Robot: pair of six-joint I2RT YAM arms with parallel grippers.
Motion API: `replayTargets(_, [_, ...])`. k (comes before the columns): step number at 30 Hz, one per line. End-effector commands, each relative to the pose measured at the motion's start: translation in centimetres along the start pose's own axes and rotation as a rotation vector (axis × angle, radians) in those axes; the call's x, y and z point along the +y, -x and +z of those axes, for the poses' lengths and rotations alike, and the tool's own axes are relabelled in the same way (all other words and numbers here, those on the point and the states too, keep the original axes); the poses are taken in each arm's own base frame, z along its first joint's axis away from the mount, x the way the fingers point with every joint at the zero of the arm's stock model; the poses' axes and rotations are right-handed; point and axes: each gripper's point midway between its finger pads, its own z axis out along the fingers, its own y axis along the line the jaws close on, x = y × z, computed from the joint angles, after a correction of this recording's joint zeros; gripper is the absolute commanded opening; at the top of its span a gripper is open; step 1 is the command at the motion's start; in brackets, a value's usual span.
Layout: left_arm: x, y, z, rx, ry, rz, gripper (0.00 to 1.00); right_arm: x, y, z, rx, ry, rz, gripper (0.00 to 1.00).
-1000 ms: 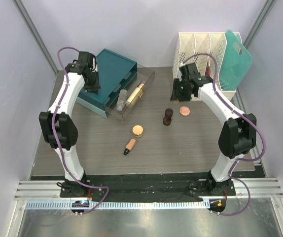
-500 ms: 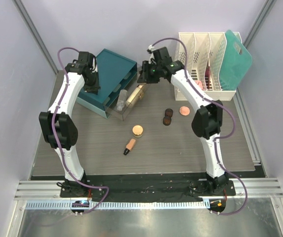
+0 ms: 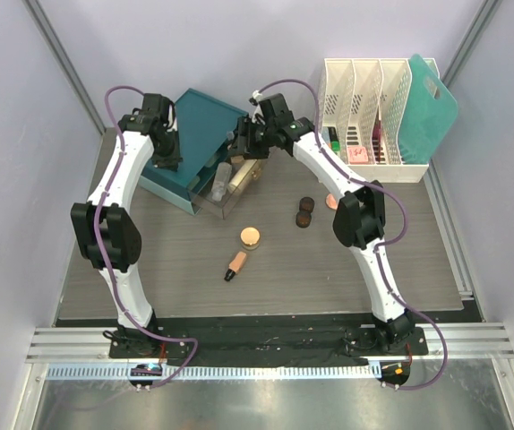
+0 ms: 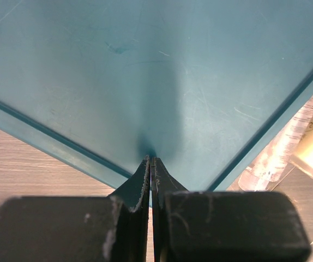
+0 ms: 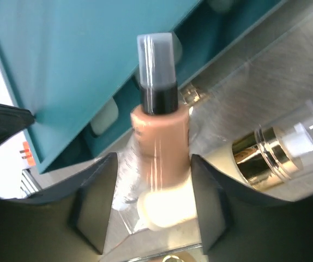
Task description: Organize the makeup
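Note:
My right gripper [image 3: 242,147] hangs over the clear drawer [image 3: 205,204] pulled out of the teal box [image 3: 205,115]. Its jaws are open around a tan bottle [image 5: 161,136] with a black collar and clear cap. The bottle is motion-blurred, with a gap at the left finger [image 5: 99,191]. In the drawer lie a gold-collared cream bottle [image 5: 265,152] and a clear bottle [image 4: 282,150]. A peach compact [image 3: 251,236], a small tan tube [image 3: 235,264], dark-brown jars [image 3: 304,211] and a pink compact [image 3: 332,200] sit on the table. My left gripper [image 4: 151,160] is shut, tips against the teal box top.
The white slotted rack [image 3: 364,90] stands at the back right with a teal board [image 3: 429,107] leaning in it. The right arm's long link [image 3: 324,170] stretches above the jars and pink compact. Pale lavender walls close in both sides.
The right arm swung from near the pink compact leftward to over the clear drawer, and its jaws widened around the tan bottle. The left arm stayed put.

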Motion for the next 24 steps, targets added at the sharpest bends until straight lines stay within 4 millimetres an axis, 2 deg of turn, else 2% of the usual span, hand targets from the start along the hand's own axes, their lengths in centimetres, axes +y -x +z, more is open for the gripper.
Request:
replayTargets(1, [0.2,-0.4,-1.0,0.015,0.008,0.010,0.01,2.0,1.6,-1.6,-0.062,0.029,-0.022,0.70])
replayTargets(5, [0.2,-0.4,-1.0,0.017,0.007,0.011,0.01,2.5,2.7,-2.9,-0.100,0.018,-0.039,0.75])
replayTargets(7, [0.2,-0.4,-1.0,0.015,0.006,0.010,0.01,3.3,3.3,-4.3,-0.122,0.023,-0.050,0.75])
replayTargets(11, [0.0,-0.4,-1.2,0.010,-0.002,0.008,0.01,4.3,2.8,-7.2,-0.116,0.022,-0.065,0.75])
replayTargets(12, [-0.1,-0.4,-1.2,0.011,-0.007,0.006,0.01,4.6,2.1,-8.5,-0.105,0.018,-0.071,0.75])
replayTargets(14, [-0.1,-0.5,-1.2,0.010,-0.007,0.008,0.01,4.2,0.7,-9.6,-0.069,-0.003,-0.089,0.75])
replayTargets(15, [-0.1,-0.5,-1.2,0.012,-0.008,0.010,0.01,3.5,-0.8,-9.6,-0.028,-0.022,-0.088,0.75])
replayTargets(16, [0.0,-0.6,-1.3,0.012,-0.008,0.013,0.01,4.0,-1.2,-10.9,-0.025,-0.023,-0.101,0.75])
replayTargets(18, [0.0,-0.7,-1.2,0.010,-0.009,0.014,0.01,2.8,-4.0,-11.4,0.052,-0.068,-0.114,0.75])
replayTargets(19, [0.0,-0.7,-1.1,0.010,-0.009,0.014,0.01,3.5,-5.1,-12.4,0.074,-0.072,-0.131,0.75])
replayTargets(21, [-0.2,-0.9,-1.0,0.015,-0.019,0.014,0.01,3.1,-7.4,-12.7,0.137,-0.086,-0.166,0.75])
replayTargets(22, [-0.3,-0.9,-0.9,0.019,-0.023,0.014,0.01,4.2,-8.8,-13.3,0.168,-0.064,-0.208,0.76])
replayTargets(24, [-0.3,-1.0,-0.7,0.023,-0.028,0.016,0.01,4.2,-11.4,-13.3,0.226,-0.059,-0.307,0.77])
